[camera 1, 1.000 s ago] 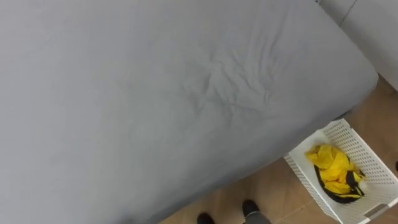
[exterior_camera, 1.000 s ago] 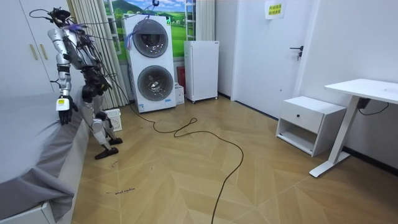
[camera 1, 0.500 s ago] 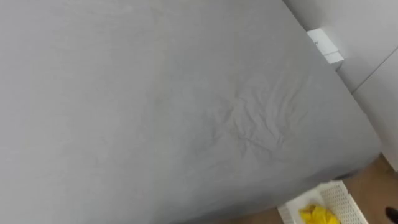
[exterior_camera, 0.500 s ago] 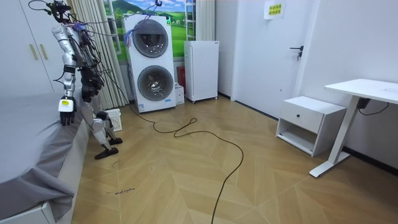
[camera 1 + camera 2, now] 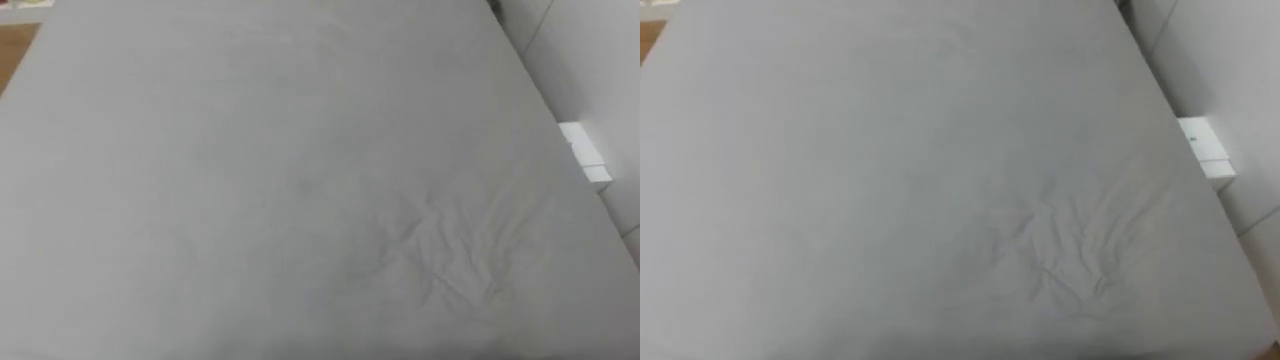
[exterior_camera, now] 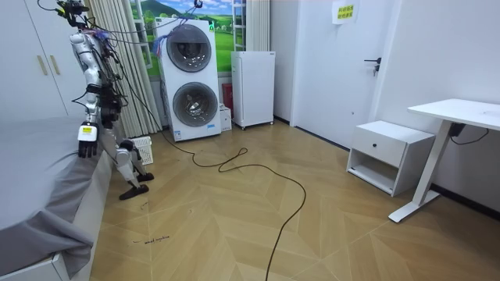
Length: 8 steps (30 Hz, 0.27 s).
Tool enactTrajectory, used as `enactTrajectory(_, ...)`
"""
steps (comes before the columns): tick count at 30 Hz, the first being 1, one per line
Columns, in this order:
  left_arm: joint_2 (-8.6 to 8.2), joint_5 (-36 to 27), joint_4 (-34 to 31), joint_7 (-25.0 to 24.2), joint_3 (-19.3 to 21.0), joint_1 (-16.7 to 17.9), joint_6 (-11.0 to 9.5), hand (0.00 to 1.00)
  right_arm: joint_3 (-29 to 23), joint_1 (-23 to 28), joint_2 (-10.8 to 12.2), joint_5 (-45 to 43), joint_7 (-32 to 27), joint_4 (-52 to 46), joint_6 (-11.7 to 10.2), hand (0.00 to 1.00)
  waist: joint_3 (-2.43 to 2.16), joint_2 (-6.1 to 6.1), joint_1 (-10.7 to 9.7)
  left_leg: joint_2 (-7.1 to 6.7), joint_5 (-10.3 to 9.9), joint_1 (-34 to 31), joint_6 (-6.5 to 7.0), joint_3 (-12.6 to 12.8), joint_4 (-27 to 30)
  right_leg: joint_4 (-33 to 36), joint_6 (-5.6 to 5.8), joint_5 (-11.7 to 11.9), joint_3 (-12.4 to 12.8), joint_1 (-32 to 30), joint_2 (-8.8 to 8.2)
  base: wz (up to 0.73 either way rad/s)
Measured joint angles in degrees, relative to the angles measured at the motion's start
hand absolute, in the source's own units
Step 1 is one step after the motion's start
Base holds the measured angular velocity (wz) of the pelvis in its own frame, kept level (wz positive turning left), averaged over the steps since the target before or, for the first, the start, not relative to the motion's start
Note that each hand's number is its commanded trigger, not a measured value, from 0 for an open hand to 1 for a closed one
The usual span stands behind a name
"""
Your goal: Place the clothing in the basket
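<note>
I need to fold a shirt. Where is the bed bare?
The whole sheet is bare, from the floor strip at upper left to the white box at right. Nowhere crowded; only creases at lower right.

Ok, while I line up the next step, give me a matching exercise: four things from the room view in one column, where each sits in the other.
Things:
1. bed
2. basket
3. stacked washing machines
4. desk

Places:
A. at the room view's right edge
B. on the floor by the robot's legs
C. along the room view's left edge, in front of the robot
D. at the back wall, next to the curtain

Pairs: 1-C, 2-B, 3-D, 4-A
</note>
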Motion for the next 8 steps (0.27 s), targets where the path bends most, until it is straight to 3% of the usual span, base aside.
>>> enactTrajectory(3,-1.58,1.2,0.0,-0.1,2.0,-0.4,-0.2,0.0,0.8,0.3,0.3,-3.8,2.1,0.3,0.0,0.0,0.12,0.3,0.8,-0.15,-0.2,0.0,0.1,-0.7,0.0,-0.3,0.02,0.0,-0.5,0.5,0.02,0.09)
enactTrajectory(8,-2.01,1.2,0.0,-0.1,1.9,-0.6,-1.1,0.0,4.9,0.3,0.5,-5.5,3.3,1.6,0.9,0.0,0.01,0.57,1.8,-0.7,-0.3,0.0,0.09,-1.7,0.0,-0.3,0.06,0.0,-1.8,1.0,-0.08,0.1)
